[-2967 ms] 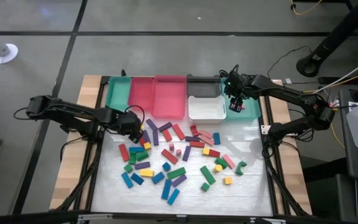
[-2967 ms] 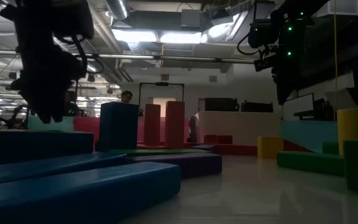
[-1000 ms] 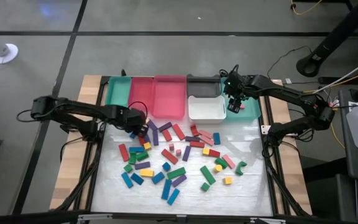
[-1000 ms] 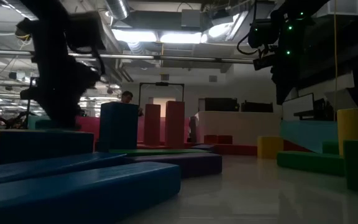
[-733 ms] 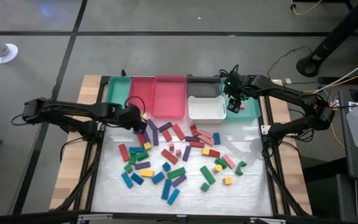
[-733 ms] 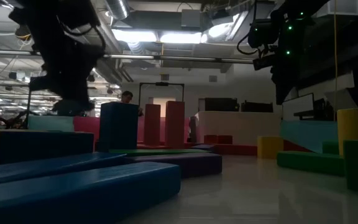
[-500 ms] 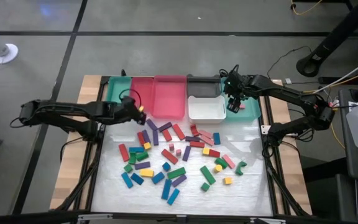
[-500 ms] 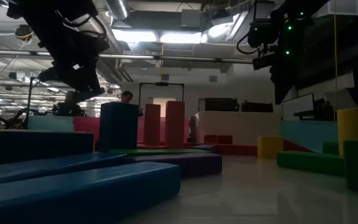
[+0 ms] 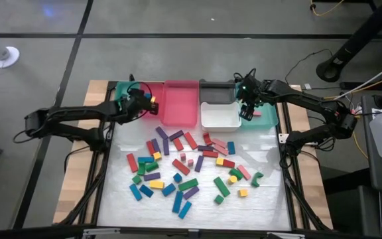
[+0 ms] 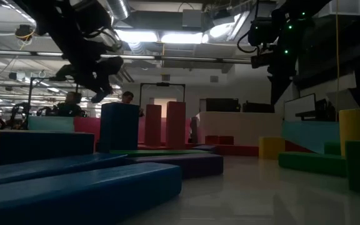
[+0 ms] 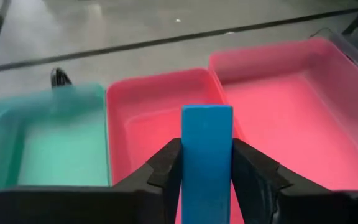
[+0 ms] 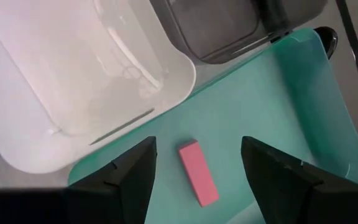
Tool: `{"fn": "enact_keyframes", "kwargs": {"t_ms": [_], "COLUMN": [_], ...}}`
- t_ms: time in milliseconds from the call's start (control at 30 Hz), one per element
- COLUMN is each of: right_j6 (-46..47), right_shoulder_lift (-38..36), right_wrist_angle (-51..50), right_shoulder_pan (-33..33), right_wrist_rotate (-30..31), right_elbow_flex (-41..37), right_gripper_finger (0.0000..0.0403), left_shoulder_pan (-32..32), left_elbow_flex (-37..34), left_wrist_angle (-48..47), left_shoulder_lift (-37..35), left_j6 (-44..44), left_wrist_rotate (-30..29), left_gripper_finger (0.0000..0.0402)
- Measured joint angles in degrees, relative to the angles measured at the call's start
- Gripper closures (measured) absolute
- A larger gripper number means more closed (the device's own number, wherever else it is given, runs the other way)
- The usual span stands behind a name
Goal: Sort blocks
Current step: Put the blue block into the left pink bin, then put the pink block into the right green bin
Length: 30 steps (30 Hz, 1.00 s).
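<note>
The left tool (image 11: 207, 165) has swung off the pile on the worktop (image 9: 270, 199) and now hangs over the far trays, its fingers closed on a blue block (image 11: 207, 155) above the left pink tray (image 11: 148, 124), beside the teal tray (image 11: 61, 143). Judging by this, a drop is near. The block is a plain flat-faced bar. The right tool (image 12: 197, 168) hovers open over a pink block (image 12: 198, 164) lying in the right teal tray (image 12: 278, 93)

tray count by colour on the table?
Teal rectangular plastic trays: 2
Pink rectangular plastic trays: 2
Black rectangular plastic tray: 1
White rectangular plastic tray: 1
Total: 6
</note>
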Motion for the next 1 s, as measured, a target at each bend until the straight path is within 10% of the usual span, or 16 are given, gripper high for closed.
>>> {"fn": "enact_keyframes", "kwargs": {"t_ms": [400,1000], "right_j6": [1.5,5.6], "right_shoulder_lift": [-0.1,-0.1], "right_wrist_angle": [0.4,5.5], "right_shoulder_pan": [3.2,30.1], "right_wrist_rotate": [0.0,9.1], "right_elbow_flex": [0.0,0.0], "right_gripper_finger": [0.0166,0.0166], "left_shoulder_pan": [3.9,8.1], "left_elbow_flex": [0.0,0.0], "left_wrist_angle": [2.9,3.4], "left_shoulder_lift": [3.8,5.2], "left_j6": [6.8,14.3], "left_wrist_rotate": [0.9,2.1], "left_gripper_finger": [0.0286,0.0234]}}
